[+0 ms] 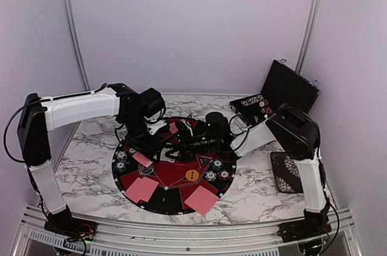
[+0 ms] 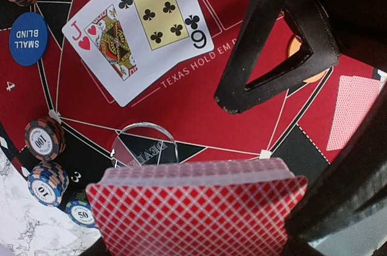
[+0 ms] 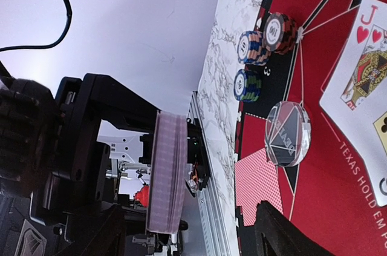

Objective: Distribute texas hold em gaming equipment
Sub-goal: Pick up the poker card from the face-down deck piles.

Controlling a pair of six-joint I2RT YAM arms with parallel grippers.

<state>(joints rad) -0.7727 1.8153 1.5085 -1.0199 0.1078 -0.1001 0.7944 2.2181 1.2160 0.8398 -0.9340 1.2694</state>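
Note:
A round red-and-black poker mat (image 1: 175, 198) lies at the centre. My left gripper (image 2: 196, 223) is shut on a deck of red-backed cards (image 2: 196, 207), held just above a clear dealer button (image 2: 145, 144). Two face-up cards (image 2: 139, 26), a jack of hearts and a six of clubs, lie on the felt. My right gripper (image 3: 187, 210) is open, facing the deck's edge (image 3: 168, 174); one of its fingers (image 2: 275, 44) hangs over the mat. Chip stacks (image 2: 44, 138) stand by a blue small-blind disc (image 2: 28, 38). An orange disc (image 1: 192, 175) sits near the mat's middle.
Face-down card pairs lie at the mat's front left (image 1: 140, 188), front right (image 1: 201, 199) and back (image 1: 143, 159). More chips (image 1: 216, 170) stand on its right side. A black hinged case (image 1: 284, 89) is open at the back right, with a dark flower-patterned tray (image 1: 285, 171) nearer.

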